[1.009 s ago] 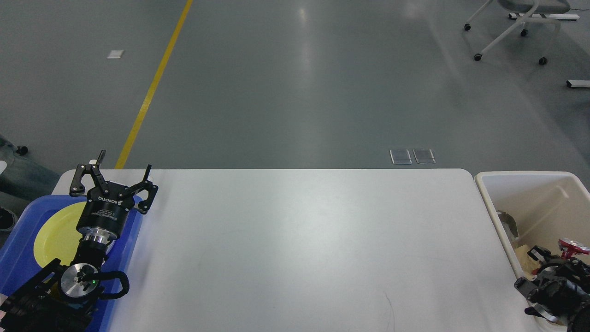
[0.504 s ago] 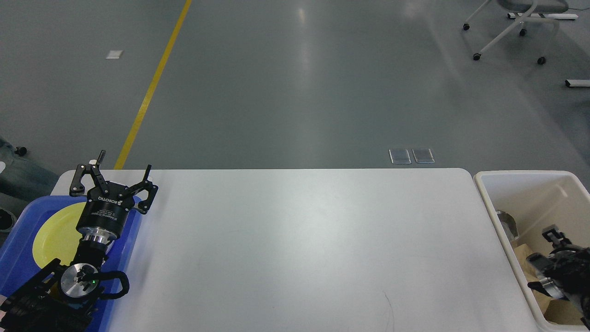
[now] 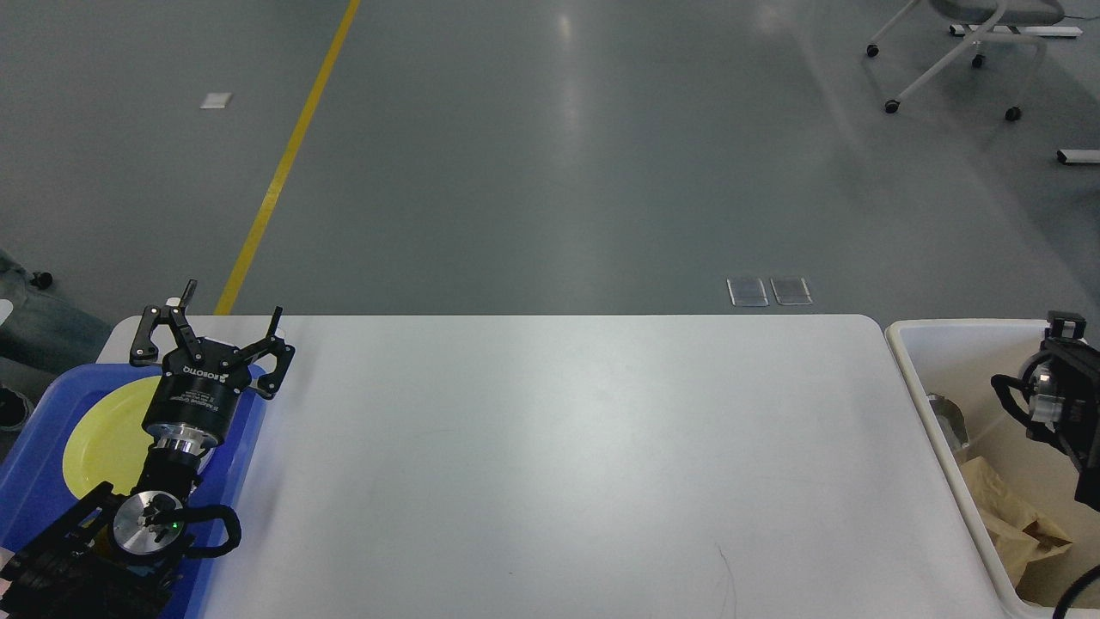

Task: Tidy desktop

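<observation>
The left gripper (image 3: 225, 320) hangs with its two fingers spread wide and nothing between them, poised over the far left corner of the desktop (image 3: 550, 464). Right beneath and behind its wrist lies a blue tray (image 3: 34, 481) holding a yellow plate (image 3: 107, 434), the tray sitting at the desktop's left edge. From that gripper the white surface stretches away to the right, smooth and matte, with only a faint thin dark mark (image 3: 726, 572) near its front edge. At the opposite end, the right gripper (image 3: 1064, 327) sits above a cream bin (image 3: 932, 370) that stands just beside the desktop's right edge; it is seen dark and end-on, so I cannot tell how its fingers stand. Below it inside the bin lie crumpled brown paper (image 3: 1014, 524) and a shiny metallic piece (image 3: 945, 417). Beyond the desktop the grey floor (image 3: 559, 155) gleams, crossed by a yellow line (image 3: 284, 159) on the left gripper's side, with two clear floor plates (image 3: 769, 291) and a wheeled chair (image 3: 954, 52) far off towards the right.
</observation>
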Robot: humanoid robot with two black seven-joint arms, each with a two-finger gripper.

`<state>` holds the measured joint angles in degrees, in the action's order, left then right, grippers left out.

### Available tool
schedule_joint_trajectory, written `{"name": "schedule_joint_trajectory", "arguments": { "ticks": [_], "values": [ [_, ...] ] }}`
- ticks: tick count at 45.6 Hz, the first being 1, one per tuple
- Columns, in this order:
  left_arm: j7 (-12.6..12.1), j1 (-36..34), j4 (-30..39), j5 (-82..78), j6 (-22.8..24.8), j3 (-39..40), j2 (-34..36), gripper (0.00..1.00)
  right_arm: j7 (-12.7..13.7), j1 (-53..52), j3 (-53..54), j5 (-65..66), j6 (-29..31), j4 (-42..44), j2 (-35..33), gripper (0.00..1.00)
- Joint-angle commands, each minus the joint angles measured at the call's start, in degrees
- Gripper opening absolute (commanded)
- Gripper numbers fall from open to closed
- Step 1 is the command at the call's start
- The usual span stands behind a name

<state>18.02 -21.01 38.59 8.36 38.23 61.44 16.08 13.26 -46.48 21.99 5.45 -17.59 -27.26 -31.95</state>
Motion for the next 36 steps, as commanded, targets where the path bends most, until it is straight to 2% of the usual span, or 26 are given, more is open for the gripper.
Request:
{"name": "schedule_joint_trajectory", "arguments": {
  "ticks": [1, 6, 10, 12, 13, 15, 18, 20, 22, 23, 31, 36],
  "values": [
    [0.00, 0.00, -0.01, -0.01, 0.00, 0.00, 0.00, 0.96, -0.51, 4.63, 15.24, 3.51, 0.10, -11.58, -2.42, 1.00],
    [0.00, 0.00, 0.08, -0.01, 0.00, 0.00, 0.00, 0.96, -2.00, 9.99, 30.80, 4.83, 0.10, -16.94, -0.40, 1.00],
    [0.00, 0.00, -0.01, -0.01, 0.00, 0.09, 0.00, 0.96, -2.97, 14.21, 38.64, 10.53, 0.28, -21.77, 3.73, 1.00],
    [0.00, 0.00, -0.01, -0.01, 0.00, 0.09, 0.00, 0.96, -5.07, 16.93, 42.06, 13.70, 1.15, -24.58, 5.40, 1.00],
    [0.00, 0.00, 0.08, -0.01, 0.00, 0.09, 0.00, 0.96, -7.08, 18.52, 43.91, 15.02, 2.11, -26.08, 6.28, 1.00],
    [0.00, 0.00, -0.01, -0.01, 0.00, 0.00, 0.00, 0.96, -13.14, 21.59, 47.95, 16.26, 5.27, -27.84, 8.12, 1.00],
    [0.00, 0.00, -0.01, -0.01, 0.00, 0.00, 0.00, 0.96, -25.43, 25.64, 52.62, 16.79, 11.59, -28.29, 11.02, 1.00],
    [0.00, 0.00, 0.08, -0.01, 0.00, 0.00, 0.00, 0.96, -32.12, 27.31, 53.68, 16.79, 15.72, -28.46, 12.69, 1.00],
    [0.00, 0.00, -0.01, -0.01, 0.00, 0.09, 0.00, 0.96, -36.70, 28.63, 53.68, 16.88, 19.24, -28.90, 14.10, 1.00],
    [0.00, 0.00, -0.01, -0.01, 0.00, 0.09, 0.00, 0.96, -37.94, 29.25, 53.77, 16.88, 21.00, -28.90, 14.37, 1.00],
    [0.00, 0.00, -0.01, -0.01, 0.00, 0.00, 0.00, 0.96, -39.01, 36.28, 54.74, 16.79, 32.61, -29.08, 15.08, 1.00],
    [0.00, 0.00, -0.01, -0.01, 0.00, 0.00, 0.00, 0.96, -39.01, 37.43, 54.74, 17.05, 33.24, -28.73, 16.21, 1.00]
  ]
}}
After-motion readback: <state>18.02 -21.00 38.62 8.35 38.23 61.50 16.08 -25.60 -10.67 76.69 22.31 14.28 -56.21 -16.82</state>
